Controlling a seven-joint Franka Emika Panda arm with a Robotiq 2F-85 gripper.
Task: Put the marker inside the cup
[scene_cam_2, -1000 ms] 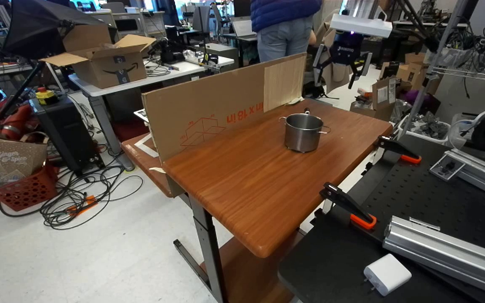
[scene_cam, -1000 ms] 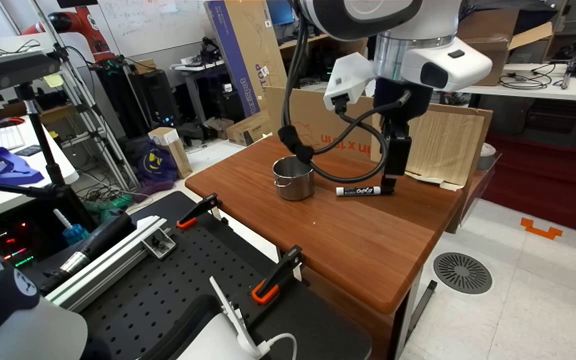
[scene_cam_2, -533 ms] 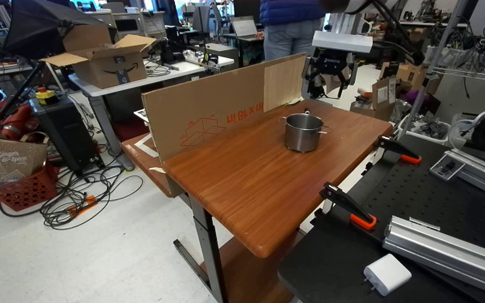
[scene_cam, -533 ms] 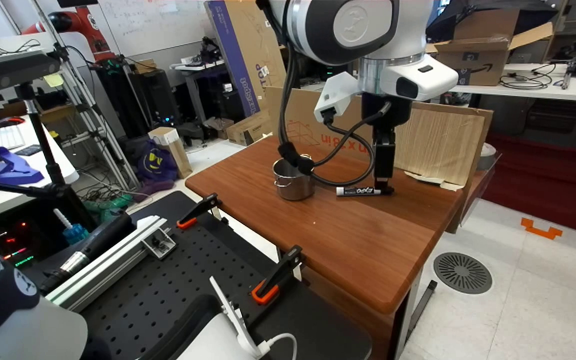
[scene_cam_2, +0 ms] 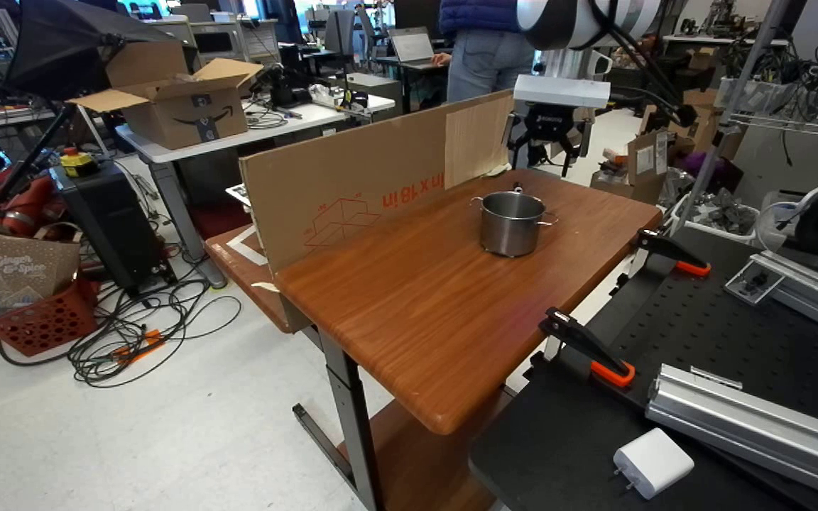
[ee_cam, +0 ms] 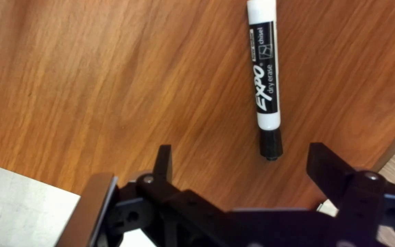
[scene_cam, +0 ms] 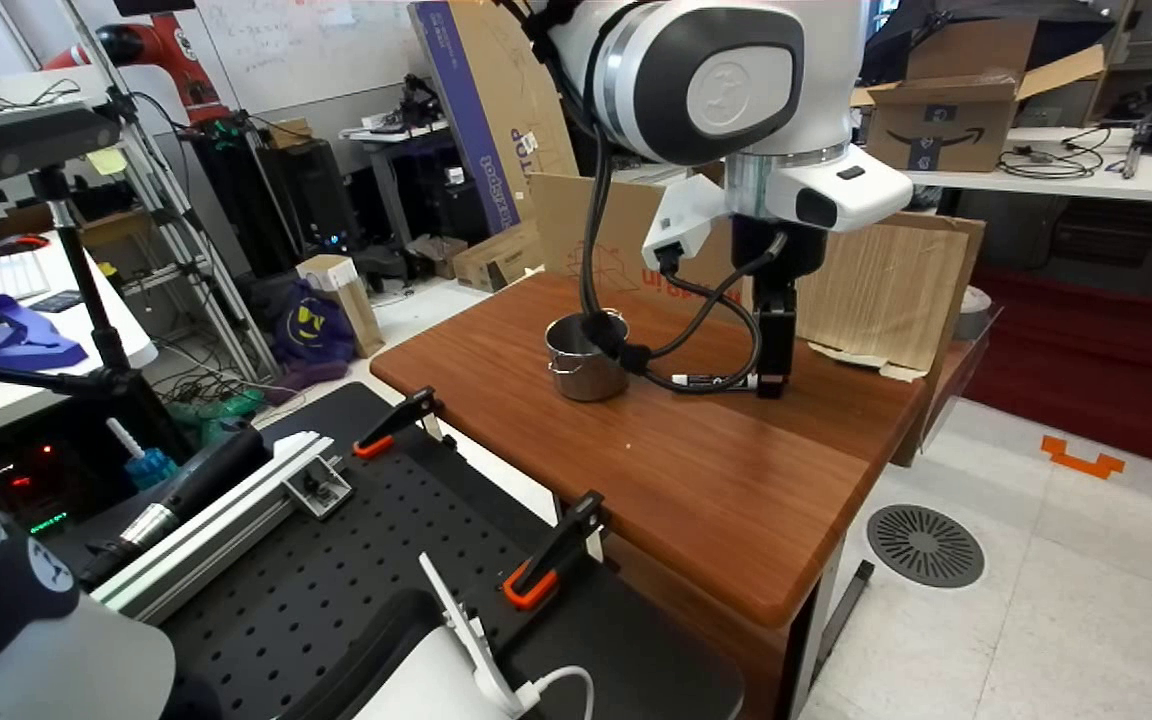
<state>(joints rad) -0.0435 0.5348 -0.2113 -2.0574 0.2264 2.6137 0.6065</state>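
Cup (scene_cam: 584,378): shiny grey steel, handled, standing upright on the wooden table (scene_cam: 696,480).
Marker (ee_cam: 265,68): lying near the cup, outside it, cap end farther off; black label reading "EXPO", "dry erase" and "chisel".
Gripper (ee_cam: 240,147): at the marker's far end from the cup; fingers spread apart, black cap visible between them in the wrist view.
Cardboard panel (scene_cam_2: 345,177): behind and left of the cup in an exterior view; upside-down red print, "in x 18 in".
Carton (scene_cam_2: 22,273): well left of the cup in an exterior view; "Ginger & Spice".
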